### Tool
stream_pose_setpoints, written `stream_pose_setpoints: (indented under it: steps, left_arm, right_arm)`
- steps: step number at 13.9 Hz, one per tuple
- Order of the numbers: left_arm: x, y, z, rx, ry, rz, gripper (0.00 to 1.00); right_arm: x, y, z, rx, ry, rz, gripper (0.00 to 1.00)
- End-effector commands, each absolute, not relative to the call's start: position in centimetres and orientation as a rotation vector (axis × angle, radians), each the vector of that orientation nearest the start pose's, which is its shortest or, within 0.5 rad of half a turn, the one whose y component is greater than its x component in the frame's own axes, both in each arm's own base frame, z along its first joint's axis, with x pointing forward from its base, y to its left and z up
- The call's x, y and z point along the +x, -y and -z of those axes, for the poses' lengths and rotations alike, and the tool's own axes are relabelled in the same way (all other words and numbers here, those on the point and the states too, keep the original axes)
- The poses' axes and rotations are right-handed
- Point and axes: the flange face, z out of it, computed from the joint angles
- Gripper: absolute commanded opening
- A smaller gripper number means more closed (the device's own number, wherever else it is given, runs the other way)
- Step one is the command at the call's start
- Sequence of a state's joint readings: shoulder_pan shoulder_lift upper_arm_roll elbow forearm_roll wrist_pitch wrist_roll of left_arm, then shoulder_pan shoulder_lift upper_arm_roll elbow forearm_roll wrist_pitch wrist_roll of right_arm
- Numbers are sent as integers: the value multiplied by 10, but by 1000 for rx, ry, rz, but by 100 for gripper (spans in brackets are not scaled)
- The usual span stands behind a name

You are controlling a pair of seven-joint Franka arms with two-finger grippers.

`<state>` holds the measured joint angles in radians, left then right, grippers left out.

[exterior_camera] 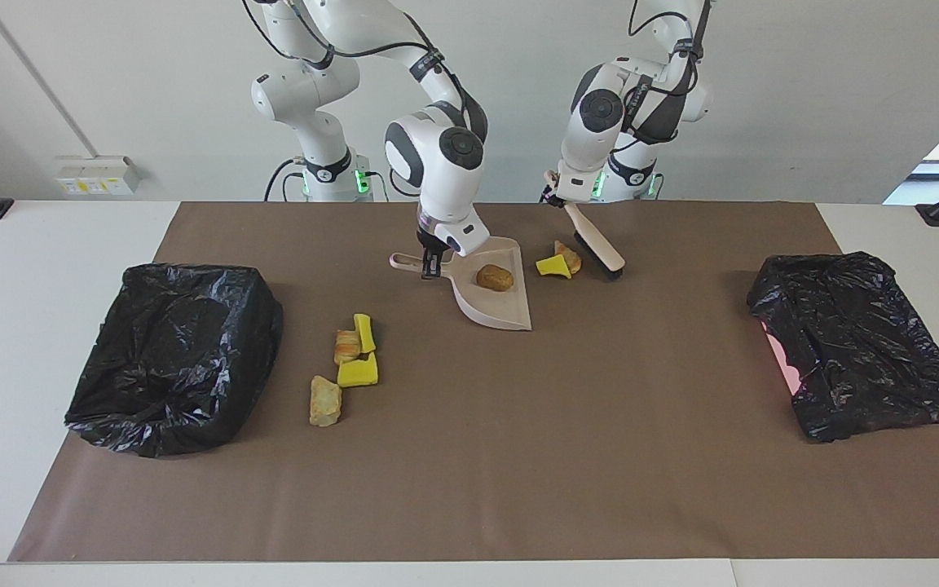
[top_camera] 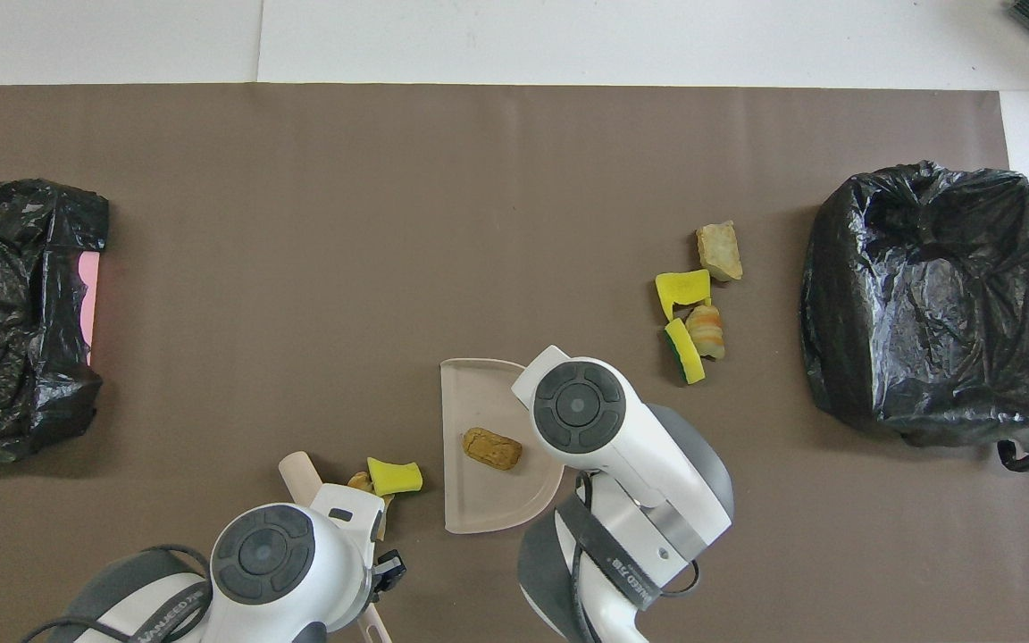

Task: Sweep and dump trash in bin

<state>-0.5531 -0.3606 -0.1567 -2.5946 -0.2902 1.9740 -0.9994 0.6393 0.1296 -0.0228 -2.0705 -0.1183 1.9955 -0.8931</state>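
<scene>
One brown scrap point(exterior_camera: 494, 277) already lies in the dustpan point(exterior_camera: 495, 306); a yellow piece point(exterior_camera: 553, 267) and a tan chunk point(exterior_camera: 569, 256) sit just beside its open edge, near the surface's robot-side edge. The right end effector point(exterior_camera: 432, 262), clamped shut on the dustpan handle, should keep the lip flat. The left end effector point(exterior_camera: 555, 196), closed on the brush point(exterior_camera: 597, 249), should land outside both scraps and draw low toward the pan.

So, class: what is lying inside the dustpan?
One brown bread-like chunk lies in the dustpan; the pan floor showing around it is bare. In the overhead view, the right arm covers the handle end.
</scene>
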Motion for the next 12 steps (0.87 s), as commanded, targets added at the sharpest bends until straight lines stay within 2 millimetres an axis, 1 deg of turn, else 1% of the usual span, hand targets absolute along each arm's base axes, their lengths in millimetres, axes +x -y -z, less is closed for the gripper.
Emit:
stream_pose_setpoints:
  steps: [1,2,3,4,5,6,7,9,10,12]
  left_arm:
    - [276,292,-343,-3041,696,-456,0]
    - [276,313,-335,-3066,657,-436,0]
    - [287,327,-336,-3103,655,-405,0]
    - [297,339,-342,-3140,651,-397,0]
    - [303,349,-346,-3174,577,-398,0]
    - [302,357,-350,-3207,469,-391,0]
    - [297,365,-353,-3236,367,-391,0]
    - [300,370,-359,-3254,298,-396,0]
    - [303,372,-359,-3249,284,-410,0]
    - [313,370,-373,-3256,263,-425,0]
  right_arm:
    - [451,-304,-349,-2239,2300,-357,0]
    - [451,-304,-349,-2239,2300,-357,0]
    - [451,-305,-350,-2241,2298,-354,0]
    - [451,-305,-350,-2241,2298,-354,0]
    - [451,-305,-349,-2241,2298,-357,0]
    - [451,-305,-350,-2241,2298,-354,0]
    - [451,-305,-350,-2241,2298,-354,0]
    - [451,-305,-350,-2245,2295,-354,0]
    - [451,-305,-350,-2248,2292,-354,0]
    - [451,-306,-350,-2249,2292,-354,0]
